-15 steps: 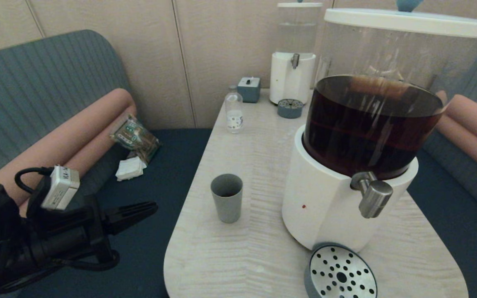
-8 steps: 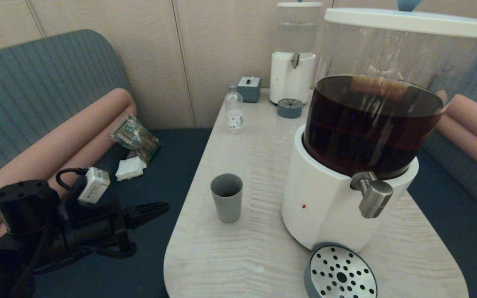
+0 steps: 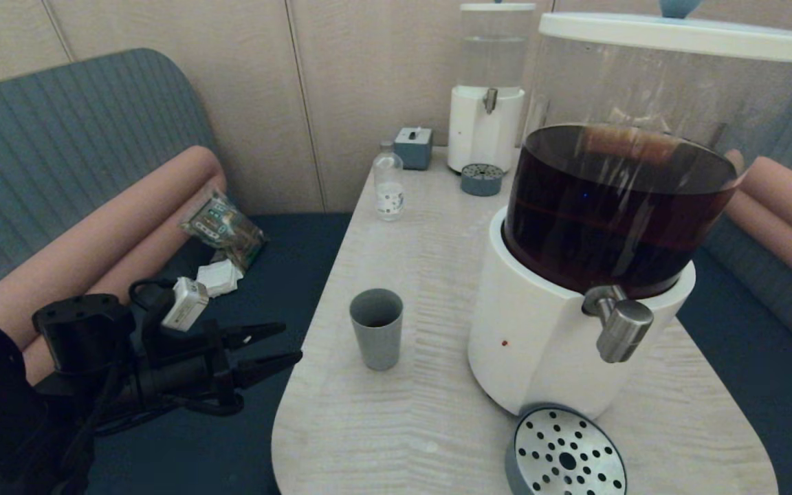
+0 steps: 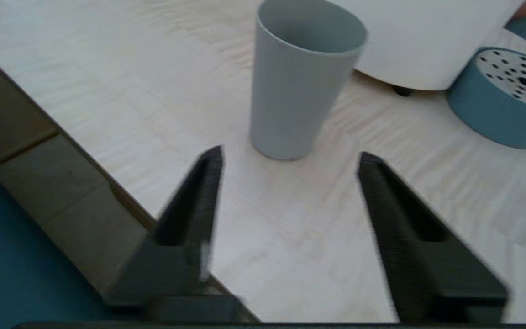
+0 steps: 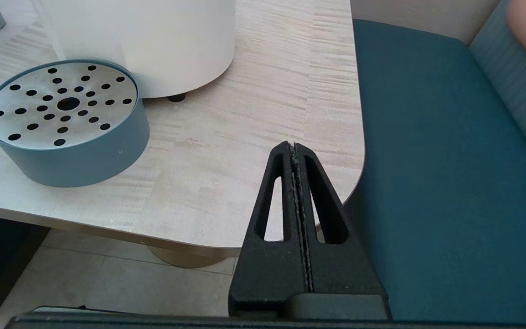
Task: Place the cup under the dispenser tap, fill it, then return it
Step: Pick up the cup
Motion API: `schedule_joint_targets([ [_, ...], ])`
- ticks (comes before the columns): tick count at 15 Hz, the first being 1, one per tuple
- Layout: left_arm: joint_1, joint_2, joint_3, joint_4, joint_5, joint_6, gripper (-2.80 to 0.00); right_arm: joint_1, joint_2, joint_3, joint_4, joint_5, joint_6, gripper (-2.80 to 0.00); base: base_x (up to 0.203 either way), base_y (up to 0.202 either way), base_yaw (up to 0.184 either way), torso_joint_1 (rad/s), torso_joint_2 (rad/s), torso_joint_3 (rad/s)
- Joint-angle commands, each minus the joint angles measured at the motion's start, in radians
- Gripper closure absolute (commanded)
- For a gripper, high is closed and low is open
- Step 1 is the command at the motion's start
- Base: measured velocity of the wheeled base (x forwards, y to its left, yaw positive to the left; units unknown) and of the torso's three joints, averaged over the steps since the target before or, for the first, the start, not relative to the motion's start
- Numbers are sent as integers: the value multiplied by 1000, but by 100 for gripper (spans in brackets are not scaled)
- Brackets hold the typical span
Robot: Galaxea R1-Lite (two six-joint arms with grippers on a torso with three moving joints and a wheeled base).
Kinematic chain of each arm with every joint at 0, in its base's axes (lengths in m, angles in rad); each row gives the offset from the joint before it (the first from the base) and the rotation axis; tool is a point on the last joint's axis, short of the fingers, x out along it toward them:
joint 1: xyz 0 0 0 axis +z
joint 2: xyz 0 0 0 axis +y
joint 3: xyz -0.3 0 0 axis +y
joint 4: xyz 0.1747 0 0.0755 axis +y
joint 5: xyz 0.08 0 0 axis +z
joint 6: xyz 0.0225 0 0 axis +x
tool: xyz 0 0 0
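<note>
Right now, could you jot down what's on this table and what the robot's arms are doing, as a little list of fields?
cup: grey tumbler, upright on the table, not under any tap
dispenser tap: steel spigot on the big white-based dispenser with dark liquid
drip tray: perforated round tray below the tap, nothing on it
left gripper: at the table's left edge, jaws apart, pointed at the cup, not touching it
right gripper: beside the table's near right corner, jaws together, holding nothing
far end: clear bottle, smaller dispenser

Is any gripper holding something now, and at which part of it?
Nothing is held. The left gripper is open, short of the cup. The right gripper is shut on nothing.
</note>
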Motion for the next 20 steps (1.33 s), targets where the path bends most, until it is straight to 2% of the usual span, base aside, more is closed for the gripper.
schedule_joint_targets([
  [1,-8,36,-35,-12,-7,0,-280,1,-5,0,0,0,-1,0,0,0,0,0,0,0],
  [7,-67,111,-133,-17,-27,1,-280,0,-5,1,0,0,-1,0,0,0,0,0,0,0],
  [20,-91,262,-300,-19,-31,7,-280,0,-5,0,0,0,-1,0,0,0,0,0,0,0],
])
